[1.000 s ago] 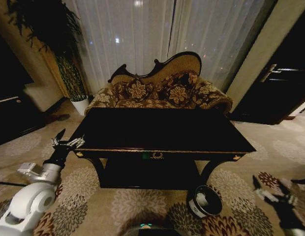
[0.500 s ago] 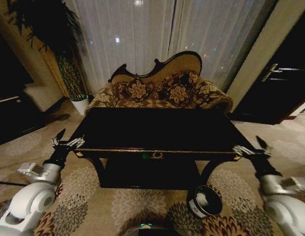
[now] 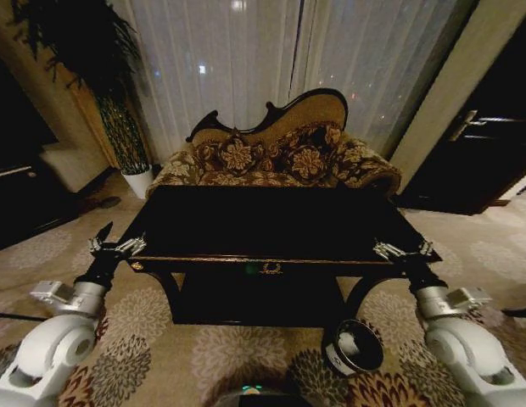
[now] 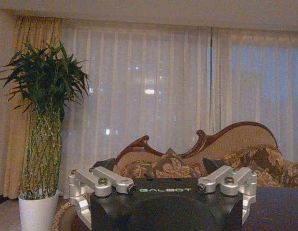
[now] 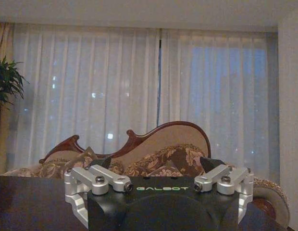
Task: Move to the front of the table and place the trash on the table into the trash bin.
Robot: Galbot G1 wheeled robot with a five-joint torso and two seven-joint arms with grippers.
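Note:
The table [image 3: 271, 225], near-black and glossy with gold trim, stands straight ahead of me. The trash is out of view; the tabletop looks bare. The trash bin [image 3: 355, 346], a small dark cylinder, stands upright on the carpet by the table's front right leg. A white shape shows in its mouth, and I cannot tell what it is. My left gripper [image 3: 116, 246] hovers open at the table's front left corner. My right gripper [image 3: 405, 251] hovers open at the front right corner, above the bin. Both wrist views show wide-spread jaws with nothing between them, left gripper [image 4: 161, 166] and right gripper [image 5: 156, 163].
An ornate floral sofa [image 3: 276, 157] stands right behind the table, before sheer curtains. A tall plant in a white pot [image 3: 137, 180] is at the back left. A dark door [image 3: 475, 161] is on the right. Patterned carpet [image 3: 161, 356] lies around the table.
My right arm has risen from low at the right and swung in to the table's front right corner. The left arm has stayed still.

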